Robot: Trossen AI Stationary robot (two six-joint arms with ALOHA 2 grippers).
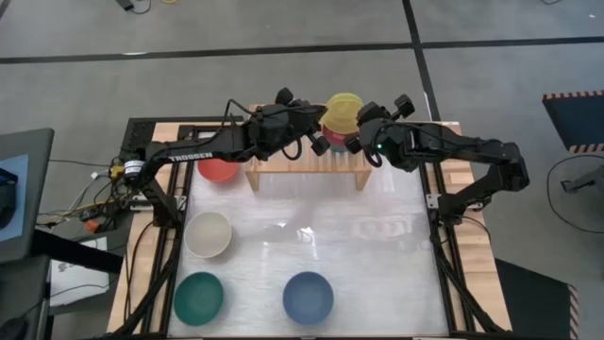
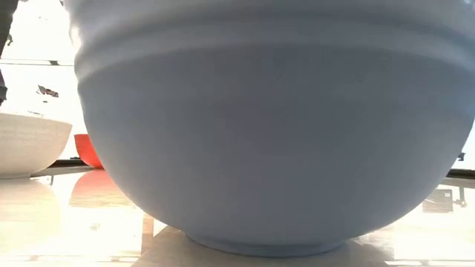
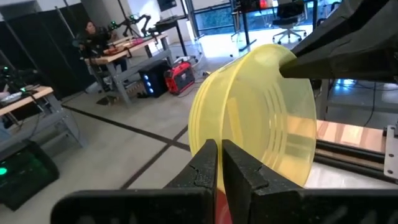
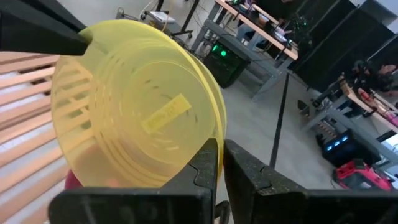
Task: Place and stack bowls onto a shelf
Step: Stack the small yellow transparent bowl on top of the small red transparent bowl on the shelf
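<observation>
Up at the far edge, both my pincers clamp the yellow bowl [image 1: 343,110] above the shelf [image 1: 307,170]: left pincer [image 3: 219,163] and right pincer [image 4: 221,163] each pinch its rim. Behind me on the worktop [image 1: 377,274] sit red [image 1: 218,169], cream [image 1: 208,233], green [image 1: 198,297] and blue [image 1: 308,297] bowls.

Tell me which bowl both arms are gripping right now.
The yellow bowl, tilted above the shelf, pinched at its rim by the left gripper and right gripper. The red, cream, dark green and blue bowls sit untouched.
</observation>
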